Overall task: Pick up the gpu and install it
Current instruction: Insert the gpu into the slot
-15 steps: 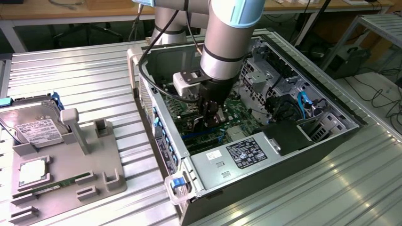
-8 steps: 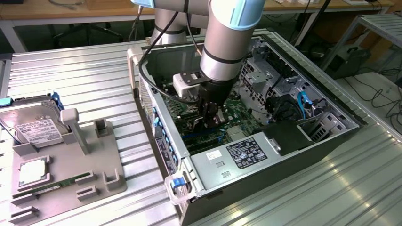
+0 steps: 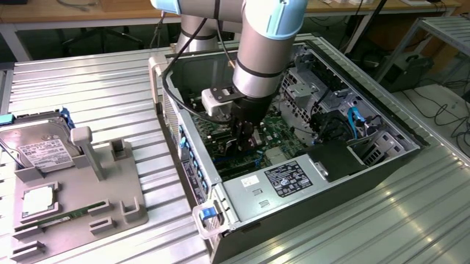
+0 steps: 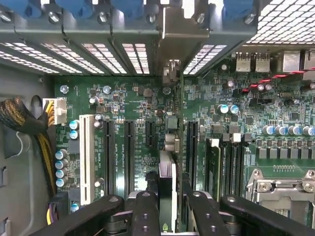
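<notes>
Wrist view: one gpu (image 4: 173, 147) stands edge-on over the motherboard (image 4: 138, 113), its silver bracket (image 4: 183, 24) at the rear slot covers, pinched between the gripper (image 4: 170, 206) fingers. Exterior view has one open computer case (image 3: 382, 159) (arm reaching inside) and one grey tray (image 3: 74, 214) holding one hard drive (image 3: 37, 146) and one memory stick (image 3: 63, 215). The arm hides the card's lower edge.

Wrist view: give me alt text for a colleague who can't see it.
The gripper holds the gpu edge-on, upright over a green motherboard between its black expansion slots. The card's metal bracket sits up against the case's vented rear wall.
</notes>
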Available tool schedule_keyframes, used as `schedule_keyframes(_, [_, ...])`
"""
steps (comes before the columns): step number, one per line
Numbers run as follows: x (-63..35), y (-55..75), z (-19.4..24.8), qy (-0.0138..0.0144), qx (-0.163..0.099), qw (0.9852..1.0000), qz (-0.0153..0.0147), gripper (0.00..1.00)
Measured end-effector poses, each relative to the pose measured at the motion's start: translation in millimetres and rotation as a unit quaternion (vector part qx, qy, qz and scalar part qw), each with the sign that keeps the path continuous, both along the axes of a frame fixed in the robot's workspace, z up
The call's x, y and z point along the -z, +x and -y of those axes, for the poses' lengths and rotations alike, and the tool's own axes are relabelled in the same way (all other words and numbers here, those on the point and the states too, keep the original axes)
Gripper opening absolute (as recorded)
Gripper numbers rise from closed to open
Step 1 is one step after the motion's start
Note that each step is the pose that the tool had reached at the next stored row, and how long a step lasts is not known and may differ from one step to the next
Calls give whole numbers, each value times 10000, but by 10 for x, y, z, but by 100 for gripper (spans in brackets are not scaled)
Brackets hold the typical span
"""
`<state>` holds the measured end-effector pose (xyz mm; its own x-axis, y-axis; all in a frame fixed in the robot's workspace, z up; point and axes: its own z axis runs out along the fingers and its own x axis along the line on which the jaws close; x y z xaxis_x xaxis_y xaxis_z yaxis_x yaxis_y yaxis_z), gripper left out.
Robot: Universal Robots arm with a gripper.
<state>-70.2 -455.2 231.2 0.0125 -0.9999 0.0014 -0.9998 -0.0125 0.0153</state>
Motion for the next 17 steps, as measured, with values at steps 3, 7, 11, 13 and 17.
schedule_keyframes(3, [3,0,1,4,0,10000,2,27])
schedule_keyframes(7, [5,0,0,6,0,10000,3,27])
schedule_keyframes(11, [-52,1,0,1,-1,10000,11,35])
schedule_keyframes(13, [-157,0,0,7,0,10000,23,35])
schedule_keyframes(17, [-390,0,1,3,0,10000,30,35])
